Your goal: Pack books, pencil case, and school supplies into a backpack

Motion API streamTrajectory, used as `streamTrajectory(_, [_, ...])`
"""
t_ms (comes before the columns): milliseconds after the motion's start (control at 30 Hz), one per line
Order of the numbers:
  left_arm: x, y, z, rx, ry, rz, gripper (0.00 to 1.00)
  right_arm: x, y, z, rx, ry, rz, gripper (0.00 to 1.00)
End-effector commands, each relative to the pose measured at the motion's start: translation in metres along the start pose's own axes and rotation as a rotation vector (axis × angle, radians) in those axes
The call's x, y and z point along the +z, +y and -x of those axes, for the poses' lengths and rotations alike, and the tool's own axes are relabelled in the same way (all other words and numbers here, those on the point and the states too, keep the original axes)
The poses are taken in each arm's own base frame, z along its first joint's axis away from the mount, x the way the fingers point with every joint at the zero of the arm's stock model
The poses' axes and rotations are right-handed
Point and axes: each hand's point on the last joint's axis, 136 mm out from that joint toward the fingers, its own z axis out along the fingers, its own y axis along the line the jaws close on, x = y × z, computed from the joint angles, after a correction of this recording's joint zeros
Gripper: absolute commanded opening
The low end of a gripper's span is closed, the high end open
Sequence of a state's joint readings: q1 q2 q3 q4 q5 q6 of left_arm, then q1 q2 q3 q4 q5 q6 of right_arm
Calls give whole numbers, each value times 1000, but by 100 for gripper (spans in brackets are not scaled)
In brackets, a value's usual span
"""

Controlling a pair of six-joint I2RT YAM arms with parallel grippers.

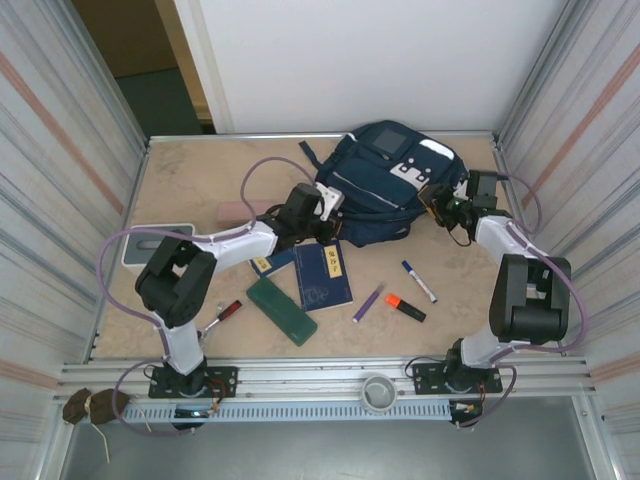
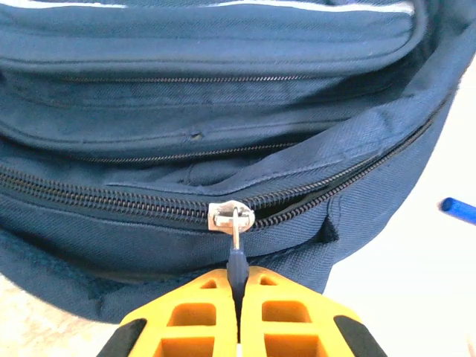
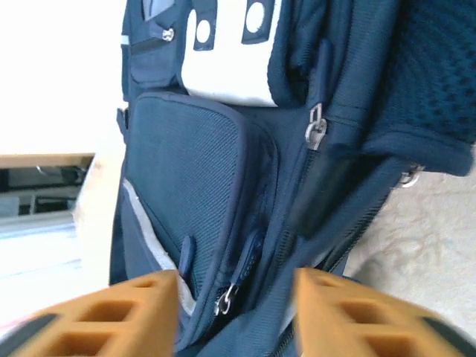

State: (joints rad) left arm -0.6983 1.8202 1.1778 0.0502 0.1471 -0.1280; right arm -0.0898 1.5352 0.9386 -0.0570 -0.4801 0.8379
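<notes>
The navy backpack (image 1: pixel 385 185) lies at the back of the table. My left gripper (image 2: pixel 239 277) is shut on the blue pull tab (image 2: pixel 237 262) of its main zipper; the silver slider (image 2: pixel 231 218) sits just beyond, with the zipper parted to its right. At the bag's right side my right gripper (image 3: pixel 238 286) stands open, its orange fingers (image 3: pixel 141 297) blurred, either side of a pocket zipper pull (image 3: pixel 245 260). Two dark-blue books (image 1: pixel 325 275) (image 1: pixel 272 263), a green pencil case (image 1: pixel 282 310), purple pen (image 1: pixel 367 302), orange highlighter (image 1: pixel 405 307) and blue-capped marker (image 1: pixel 419 281) lie in front.
A red-handled tool (image 1: pixel 222 315) lies near the left arm's base. A grey-white box (image 1: pixel 150 245) stands at the left edge, and a pink item (image 1: pixel 240 211) behind the left arm. A tape roll (image 1: pixel 379 392) rests on the front rail. Walls close in three sides.
</notes>
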Motion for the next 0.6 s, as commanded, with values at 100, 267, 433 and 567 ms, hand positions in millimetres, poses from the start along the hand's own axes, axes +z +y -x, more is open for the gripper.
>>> streamTrajectory(100, [-6,-50,64,-4,-127,-133,0,-29,14,-36,2,18,60,74])
streamTrajectory(267, [-1,-82,69,42,-131,-179,0,-19,11,-65,33,5,32,81])
streamTrajectory(433, [0,-99,58,72,-108,-202,0,3,15,-63,12,0,7,65])
streamTrajectory(567, [-4,-96,46,88,-88,-176,0,2,9,-49,-19,-35,-20,23])
